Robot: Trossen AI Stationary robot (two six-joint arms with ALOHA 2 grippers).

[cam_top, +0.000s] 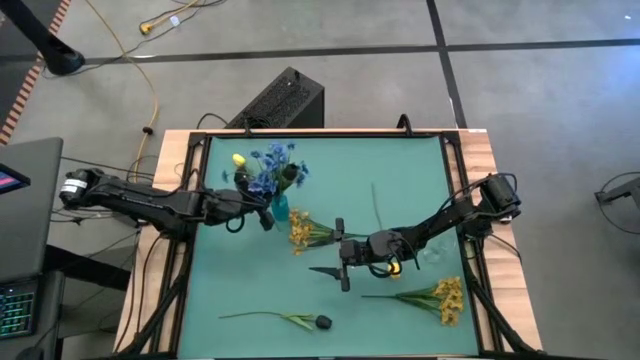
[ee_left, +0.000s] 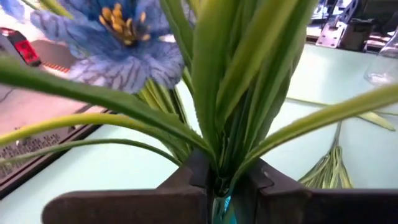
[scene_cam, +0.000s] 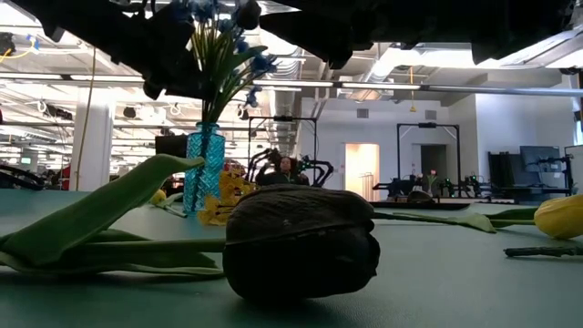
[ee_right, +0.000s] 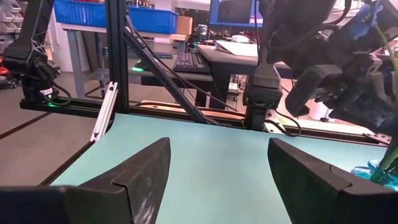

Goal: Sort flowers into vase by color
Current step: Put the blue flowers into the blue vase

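Observation:
A blue glass vase [cam_top: 279,209] [scene_cam: 205,169] stands left of the table's middle and holds blue blossoms [cam_top: 270,168] and a dark bud [cam_top: 290,173]. My left gripper [cam_top: 262,214] [ee_left: 219,186] is at the vase's mouth, shut on the stems. My right gripper [cam_top: 338,255] [ee_right: 217,168] hovers open and empty near the middle, pointing at the table's left side. Lying flat on the table are two yellow-orange clusters [cam_top: 300,232] [cam_top: 447,298], a dark-bud sprig [cam_top: 318,322] [scene_cam: 301,241], a yellow bud behind the vase and a yellow bud [cam_top: 396,268] [scene_cam: 560,217] under the right wrist. My left gripper pinches the bundle of green stems and leaves [ee_left: 217,163] between its two fingers [ee_left: 186,180], just above the vase's blue rim [ee_left: 221,205]. It comes in level from the table's left. The stems stand upright in the vase, with the leaves fanning out above the fingers.
A clear glass vessel [cam_top: 433,254] [ee_left: 382,62] stands by the right arm. A bare green stem [cam_top: 377,205] lies right of the middle. A raised black metal frame [cam_top: 190,190] borders the green mat. There is free mat along the far side and the near left.

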